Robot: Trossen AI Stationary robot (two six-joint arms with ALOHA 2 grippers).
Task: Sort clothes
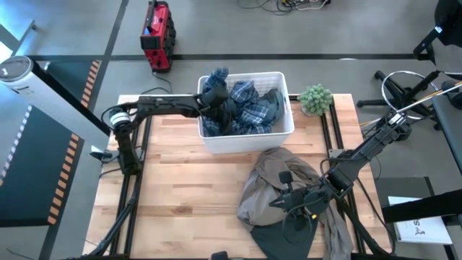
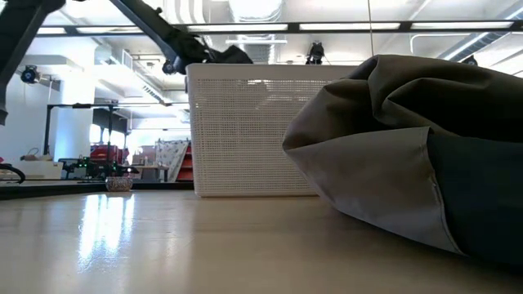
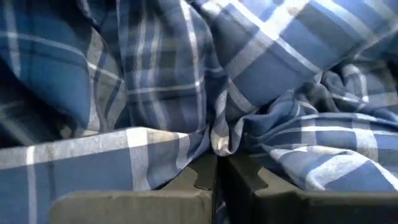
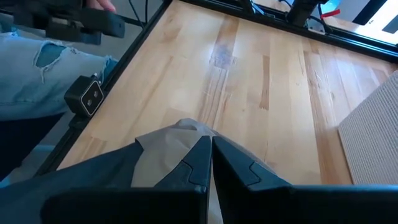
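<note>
White plastic bin [image 1: 249, 139], far side of wooden table [image 1: 180, 188]: holds blue-white plaid shirt [image 1: 253, 108]. Left gripper [image 3: 214, 177] reaches into the bin, fingers pressed together, pinching a fold of the plaid shirt. Taupe garment [image 1: 271, 180] lies heaped on the table in front of the bin, over a dark grey-green tee [image 1: 281, 242]. Right gripper [image 4: 211, 163] rests above the taupe garment, fingers pressed together, holding nothing.

The white rectangular plastic bin [image 1: 249, 137] sits at the far middle of the wooden table [image 1: 180, 188], holding the blue-white plaid shirt [image 1: 249, 108]. A small green potted plant [image 1: 315, 98] stands just right of it. The taupe garment [image 1: 278, 184] lies before the bin, partly over a dark grey-green tee [image 1: 278, 242] at the near edge.
</note>
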